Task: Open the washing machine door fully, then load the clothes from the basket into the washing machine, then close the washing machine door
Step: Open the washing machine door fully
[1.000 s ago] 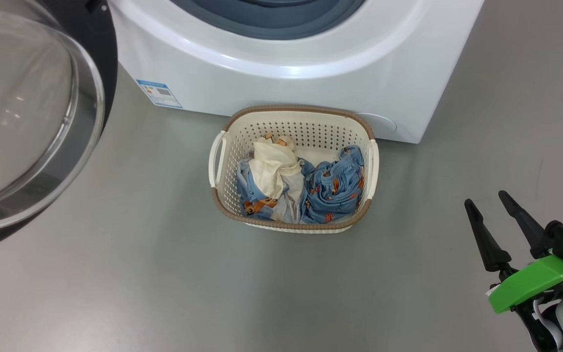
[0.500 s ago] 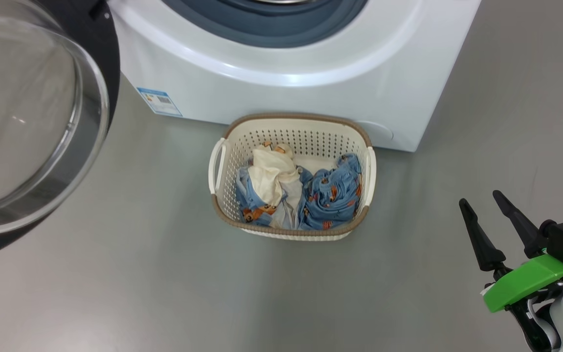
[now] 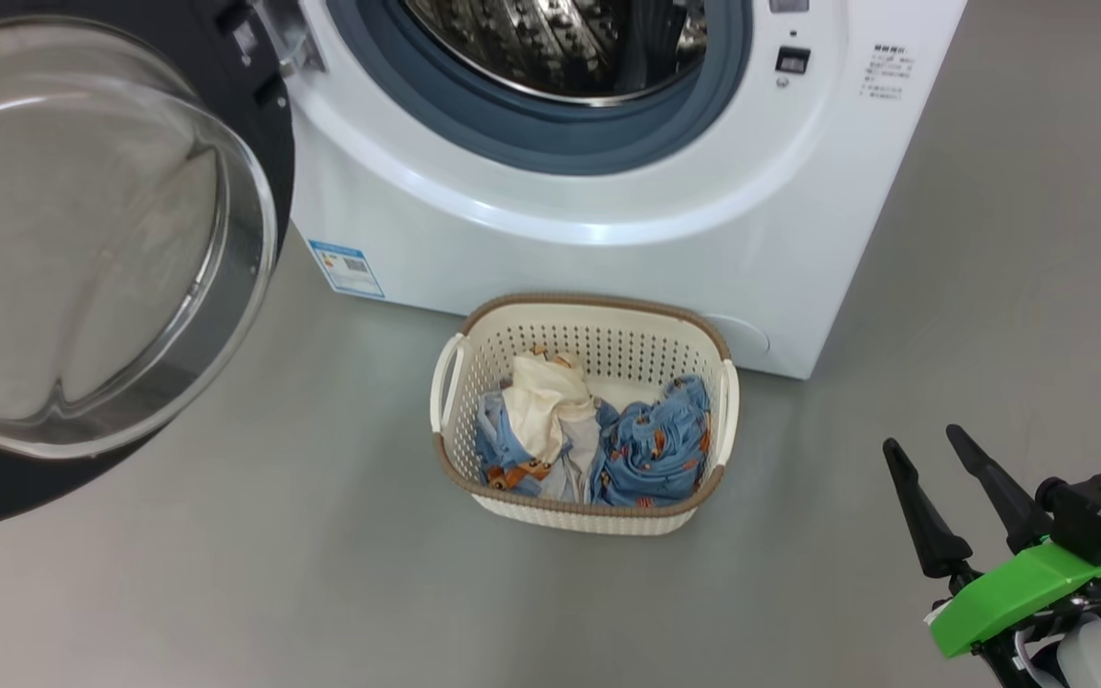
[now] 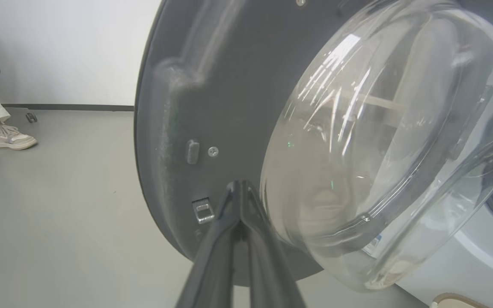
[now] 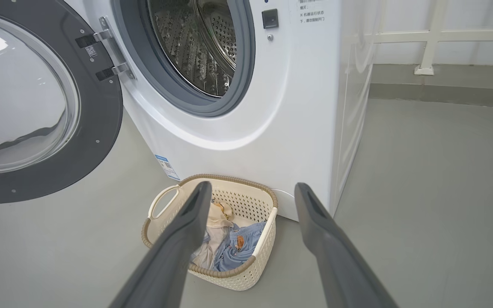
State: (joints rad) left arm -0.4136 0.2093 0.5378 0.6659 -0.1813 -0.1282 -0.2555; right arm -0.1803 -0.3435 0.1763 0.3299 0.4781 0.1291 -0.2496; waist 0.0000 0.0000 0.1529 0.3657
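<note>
- My right gripper (image 3: 923, 440) hung low over the grey floor (image 3: 226, 573), off to the right. Its two fingers were spread wide apart with nothing between them.
- My left gripper (image 4: 239, 186) had its fingers pressed together and empty. The tips pointed at the dark inner face of the door (image 4: 178, 107), just beside a small metal latch (image 4: 203, 211). I could not tell whether they touched it.
- The basket (image 3: 598, 301) sat on the floor right in front of the washing machine (image 3: 608, 258), close to its lower front panel and left of my right gripper.
- The clothes (image 3: 646, 459) lay bunched inside the basket. Blue printed cloth filled the right side and a cream piece lay on top at the left.
- The washing machine's mouth stood uncovered, showing the grey ring (image 3: 550, 143) and the steel drum (image 3: 560, 48). A blue label (image 3: 348, 269) sat low on the left of its front.
- The door was swung out wide to the left, and its glass bowl (image 3: 82, 239) bulged toward me.
- Farthest off, a person's shoe (image 4: 9, 139) rested on the floor near the white wall (image 4: 58, 51).
</note>
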